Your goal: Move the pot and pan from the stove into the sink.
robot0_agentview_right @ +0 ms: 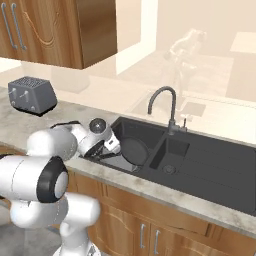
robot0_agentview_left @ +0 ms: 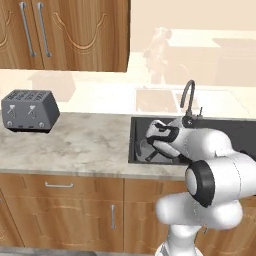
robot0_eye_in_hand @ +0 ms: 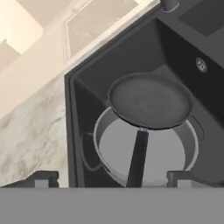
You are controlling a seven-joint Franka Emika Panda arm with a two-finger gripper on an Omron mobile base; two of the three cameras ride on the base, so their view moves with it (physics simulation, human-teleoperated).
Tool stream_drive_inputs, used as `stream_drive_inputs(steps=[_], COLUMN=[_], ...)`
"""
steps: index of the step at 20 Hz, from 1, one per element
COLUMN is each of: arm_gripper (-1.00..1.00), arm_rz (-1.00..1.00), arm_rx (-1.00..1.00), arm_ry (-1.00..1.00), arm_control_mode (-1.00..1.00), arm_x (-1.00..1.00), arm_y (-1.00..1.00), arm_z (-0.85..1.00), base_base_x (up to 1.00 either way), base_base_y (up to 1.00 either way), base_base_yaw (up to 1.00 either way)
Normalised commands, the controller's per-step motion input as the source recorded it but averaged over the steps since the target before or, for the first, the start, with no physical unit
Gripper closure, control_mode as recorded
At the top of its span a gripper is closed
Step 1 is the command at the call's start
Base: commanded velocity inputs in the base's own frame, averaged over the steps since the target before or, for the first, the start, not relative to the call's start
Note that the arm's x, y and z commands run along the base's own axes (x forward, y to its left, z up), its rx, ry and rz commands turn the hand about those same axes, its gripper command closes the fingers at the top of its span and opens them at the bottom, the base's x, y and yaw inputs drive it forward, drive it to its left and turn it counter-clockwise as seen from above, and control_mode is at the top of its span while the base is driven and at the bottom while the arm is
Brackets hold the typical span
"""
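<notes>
The grey pot sits on the floor of the black sink's left basin. The dark pan rests tilted on the pot's rim, its long black handle pointing toward my hand. My gripper hangs just above the handle's end, open, with a fingertip on either side and nothing held. From the right base view, the gripper is at the left edge of the sink, beside the pan. In the left base view, the gripper reaches into the sink. The stove is out of view.
A curved metal faucet rises behind the divider between the basins. A grey toaster stands on the marble counter to the left. Wooden wall cabinets hang above the counter. The right basin has a drain.
</notes>
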Motion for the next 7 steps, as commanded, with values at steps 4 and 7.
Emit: stream_drive_inputs(steps=[4, 7], arm_gripper=[-1.0, -1.0], arm_rz=[0.02, 0.02], arm_rx=[-0.06, -0.05], arm_ry=[0.06, 0.05], arm_control_mode=[-1.0, -1.0], arm_x=[-0.44, -0.66], arm_y=[0.01, 0.0], arm_z=[0.99, 0.92], base_base_x=[0.0, 0.0], base_base_y=[0.0, 0.0], base_base_yaw=[0.0, 0.0])
